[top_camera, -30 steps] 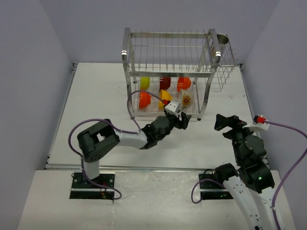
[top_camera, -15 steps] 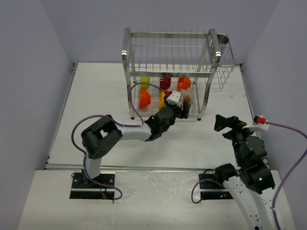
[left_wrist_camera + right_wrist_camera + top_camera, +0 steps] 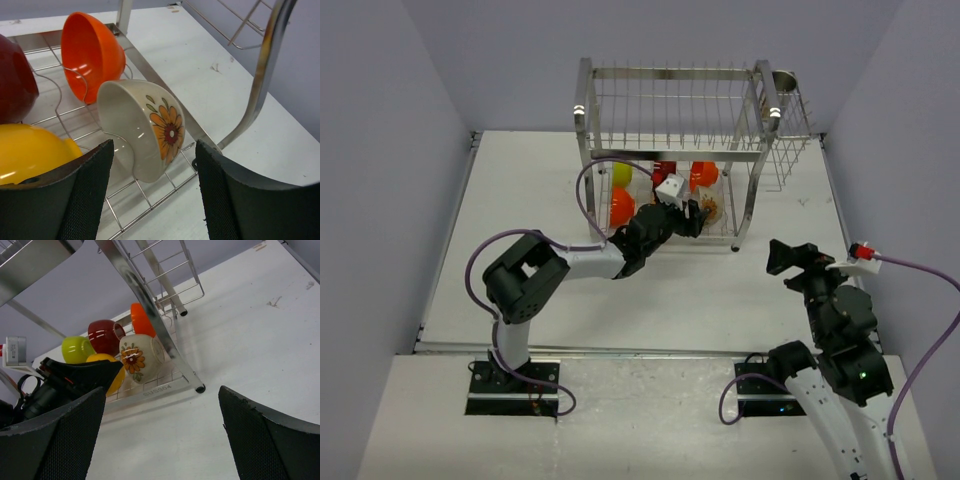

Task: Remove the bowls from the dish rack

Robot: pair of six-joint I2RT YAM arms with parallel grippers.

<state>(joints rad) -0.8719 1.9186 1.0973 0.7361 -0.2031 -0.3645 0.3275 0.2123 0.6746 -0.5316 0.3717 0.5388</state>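
- The left hand (image 3: 692, 213) is inside the lower tier of the dish rack (image 3: 585, 120), released, with its fingers part open and nothing held.
- In the left wrist view, a white flowered bowl (image 3: 145, 127) stands on edge in the wires, framed between the two fingers (image 3: 85, 200). I cannot tell whether they touch it.
- The yellow bowl (image 3: 30, 152) lies close against the left finger. The dark red bowl (image 3: 15, 85) is behind it.
- The orange bowl (image 3: 92, 52) stands on edge just behind the flowered one.
- Further left on the same tier are the orange-red bowl (image 3: 622, 207) and the lime-green bowl (image 3: 621, 175).
- All six bowls are in the rack, and its upper tier holds none.
- The right hand (image 3: 782, 256) is released and empty above the table (image 3: 530, 210), right of the rack and well apart from the bowls.
- A metal cup (image 3: 785, 80) sits in the rack's side basket.
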